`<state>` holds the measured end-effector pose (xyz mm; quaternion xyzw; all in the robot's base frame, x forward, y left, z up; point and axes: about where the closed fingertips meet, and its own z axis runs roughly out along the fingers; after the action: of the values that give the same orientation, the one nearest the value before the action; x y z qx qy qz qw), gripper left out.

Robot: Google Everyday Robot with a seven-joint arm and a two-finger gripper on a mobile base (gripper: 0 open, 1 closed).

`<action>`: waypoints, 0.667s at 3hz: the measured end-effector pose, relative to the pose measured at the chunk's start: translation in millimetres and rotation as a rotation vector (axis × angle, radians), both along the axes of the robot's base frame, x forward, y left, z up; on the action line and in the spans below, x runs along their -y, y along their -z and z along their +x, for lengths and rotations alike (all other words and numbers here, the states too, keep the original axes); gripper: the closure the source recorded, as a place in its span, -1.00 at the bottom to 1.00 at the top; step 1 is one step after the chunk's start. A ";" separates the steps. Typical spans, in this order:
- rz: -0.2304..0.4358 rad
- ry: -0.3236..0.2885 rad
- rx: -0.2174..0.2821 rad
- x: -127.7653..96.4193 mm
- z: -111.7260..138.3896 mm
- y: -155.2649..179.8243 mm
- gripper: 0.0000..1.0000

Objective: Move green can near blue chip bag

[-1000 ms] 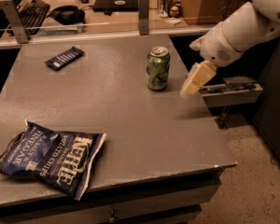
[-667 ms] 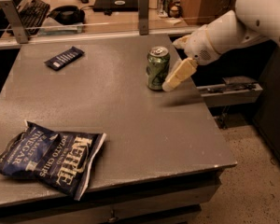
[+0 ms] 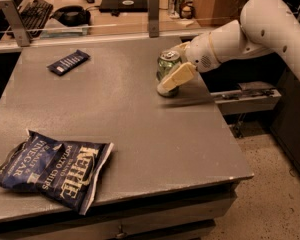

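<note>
On the far right part of the grey table (image 3: 140, 129), the green can (image 3: 164, 69) stood upright, close to the right edge. Right at the can was the gripper (image 3: 173, 75), reaching in from the right on a white arm (image 3: 250, 31). Its cream-coloured end lay across the can's front. Whether it was clamped on the can or only set loosely around it could not be told. Well apart from both, the blue chip bag (image 3: 52, 169) lay flat and crinkled at the near left corner, white lettering up. Toward the far left, a small dark snack wrapper (image 3: 68, 62) lay alone. Beyond the back edge sat a keyboard (image 3: 32, 10).
</note>
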<state>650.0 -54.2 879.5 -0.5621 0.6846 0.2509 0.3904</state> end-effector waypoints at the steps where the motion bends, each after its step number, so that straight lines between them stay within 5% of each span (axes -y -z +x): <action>1: 0.043 0.001 -0.047 -6.7 -5.4 1.5 -0.21; 2: 0.096 -0.029 -0.029 -6.0 -28.1 -35.0 0.41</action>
<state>621.8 -48.2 914.5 -0.5490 0.6689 0.2973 0.4034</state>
